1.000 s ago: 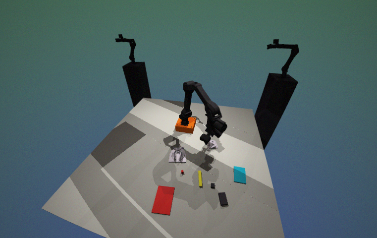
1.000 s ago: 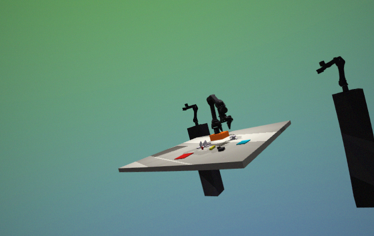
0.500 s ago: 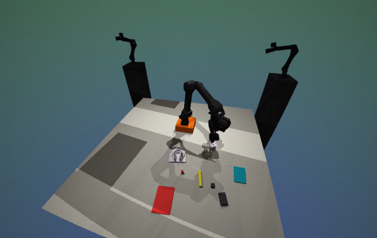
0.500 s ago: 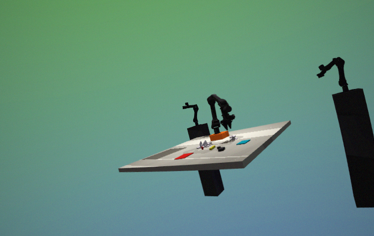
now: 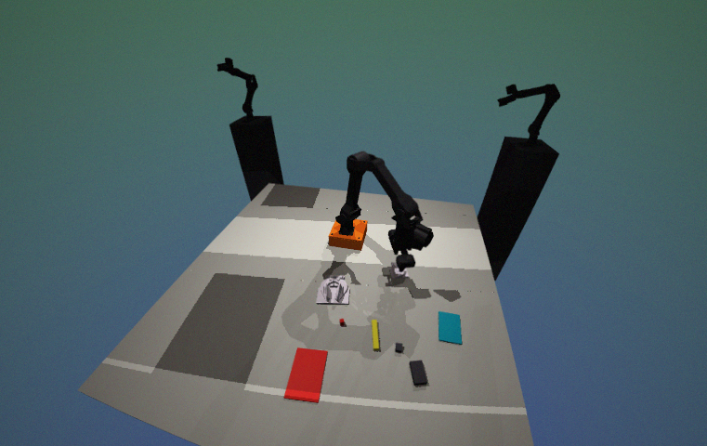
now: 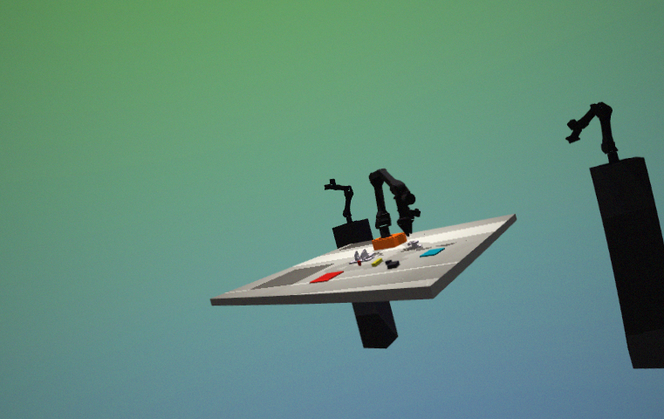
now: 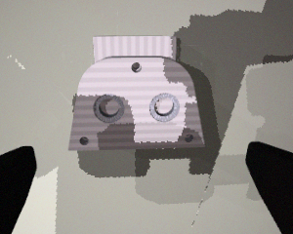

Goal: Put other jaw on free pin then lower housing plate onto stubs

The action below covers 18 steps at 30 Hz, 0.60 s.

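The pinkish-white housing plate [image 5: 400,272] [image 6: 414,243] [image 7: 148,88] is away from the base, with two grey ring-edged holes and three small dark holes. A ribbed pale block juts out past its upper edge in the wrist view. The gear-and-jaw base [image 5: 333,291] [image 6: 361,255] stands left of the plate, with grey upright parts on it; which jaw is on which pin and whether teeth mesh is too small to tell. My gripper [image 6: 408,233] [image 7: 143,155] is open and empty, above the plate, its fingers wide apart near the plate's lower edge in the wrist view.
The orange arm base [image 5: 346,241] [image 6: 388,242] is behind. In front lie a red cube [image 5: 341,321], a yellow bar [image 5: 375,334], a dark cube [image 5: 399,347], a black block [image 5: 418,373], a red sheet [image 5: 306,374] and a teal sheet [image 5: 450,327]. Broad shadows cross the table.
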Tool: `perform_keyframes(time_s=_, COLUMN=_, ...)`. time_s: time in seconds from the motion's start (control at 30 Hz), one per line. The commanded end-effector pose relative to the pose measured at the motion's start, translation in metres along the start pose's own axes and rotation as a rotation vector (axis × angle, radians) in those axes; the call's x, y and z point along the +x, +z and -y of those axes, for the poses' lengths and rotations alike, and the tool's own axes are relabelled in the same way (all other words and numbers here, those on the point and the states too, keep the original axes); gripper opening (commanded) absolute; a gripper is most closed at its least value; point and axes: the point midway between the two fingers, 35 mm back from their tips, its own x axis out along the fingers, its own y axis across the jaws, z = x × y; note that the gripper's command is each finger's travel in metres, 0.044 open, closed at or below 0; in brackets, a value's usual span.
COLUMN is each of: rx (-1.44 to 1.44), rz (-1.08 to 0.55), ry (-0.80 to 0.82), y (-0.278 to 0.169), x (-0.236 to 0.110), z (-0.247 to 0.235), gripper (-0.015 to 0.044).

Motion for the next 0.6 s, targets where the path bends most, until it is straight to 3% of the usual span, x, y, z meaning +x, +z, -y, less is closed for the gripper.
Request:
perform_keyframes(time_s=0.0, rx=-0.007, rz=0.001, ry=0.004, y=-0.001, x=0.009, z=-0.002, gripper=0.0440)
perform_keyframes(time_s=0.57, rx=-0.007, rz=0.001, ry=0.004, y=-0.001, x=0.029, z=-0.002, gripper=0.0440)
